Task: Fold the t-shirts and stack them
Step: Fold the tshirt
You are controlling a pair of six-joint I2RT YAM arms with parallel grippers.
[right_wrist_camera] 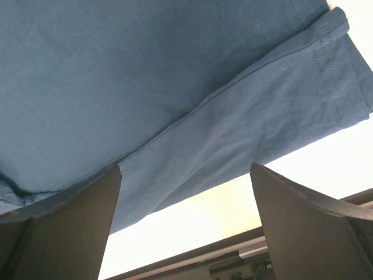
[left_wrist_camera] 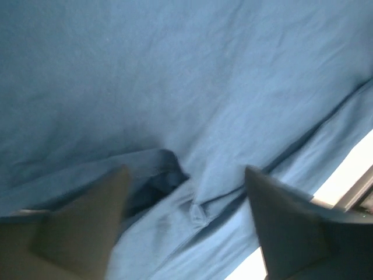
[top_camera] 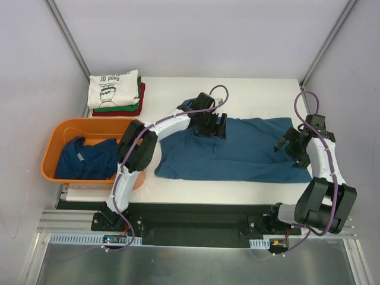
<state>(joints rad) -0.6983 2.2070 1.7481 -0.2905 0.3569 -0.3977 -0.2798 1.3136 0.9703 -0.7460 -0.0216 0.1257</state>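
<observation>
Dark blue shirt [top_camera: 243,151] was spread flat on the white table [top_camera: 202,185], btw the two arms. Left gripper [top_camera: 217,126] sat over its upper-left part, jaws apart, nothing pinched afaict. Right gripper [top_camera: 289,142] hung over the right end, jaws wide, empty. Folded shirts [top_camera: 116,94] were stacked at the back-left corner, w/ a crumpled blue shirt [top_camera: 86,159] in the orange tub [top_camera: 52,142].

dk blue t-shirt [top_camera: 249,151], orange tub [top_camera: 50,153]
</observation>
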